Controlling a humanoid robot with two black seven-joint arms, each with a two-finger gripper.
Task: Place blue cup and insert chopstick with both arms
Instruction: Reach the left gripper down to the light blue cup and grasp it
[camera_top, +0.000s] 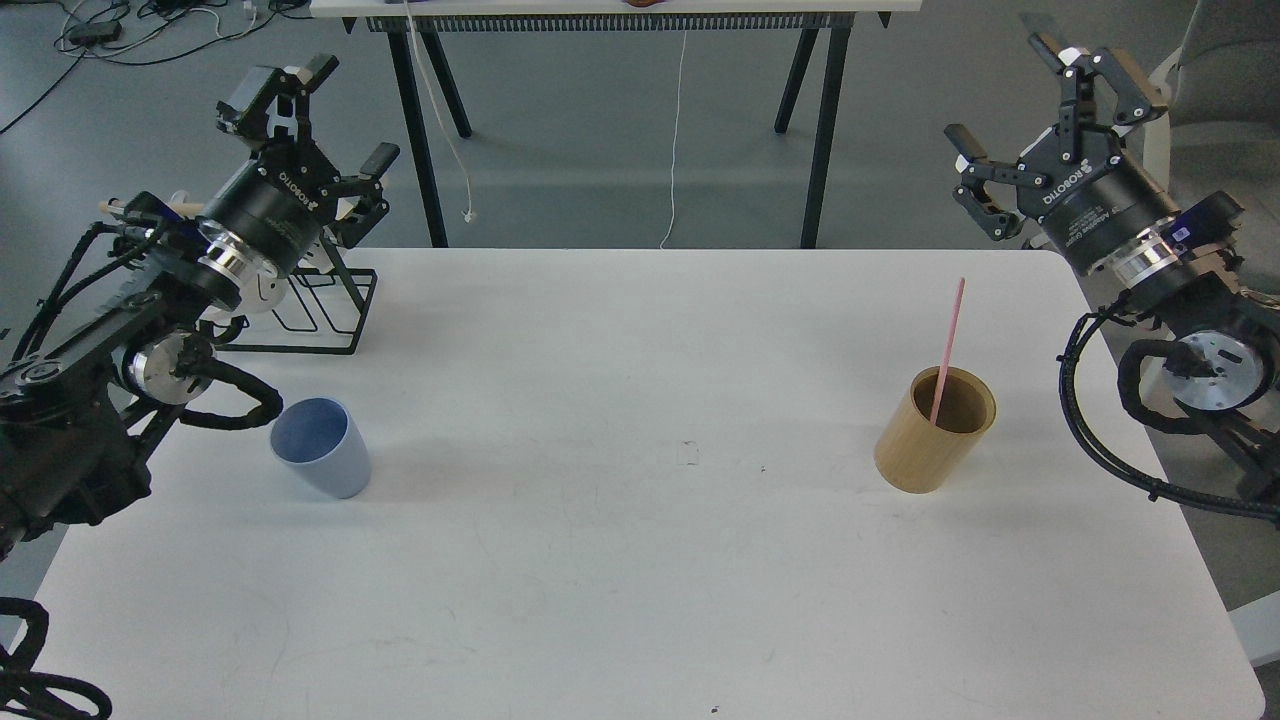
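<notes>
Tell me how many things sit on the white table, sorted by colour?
Blue: 1, the blue cup
Tan: 1, the wooden holder
Pink: 1, the chopstick standing inside the holder
Black: 1, the wire rack
Total: 4

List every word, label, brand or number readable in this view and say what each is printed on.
"ROBOTIQ": white letters on the black body of the left gripper.
"ROBOTIQ": white letters on the black body of the right gripper.
A second, smaller line of print beside the brand on the right gripper's body: too small to read.
The blue cup, the chopstick and the wooden holder carry no text.
</notes>
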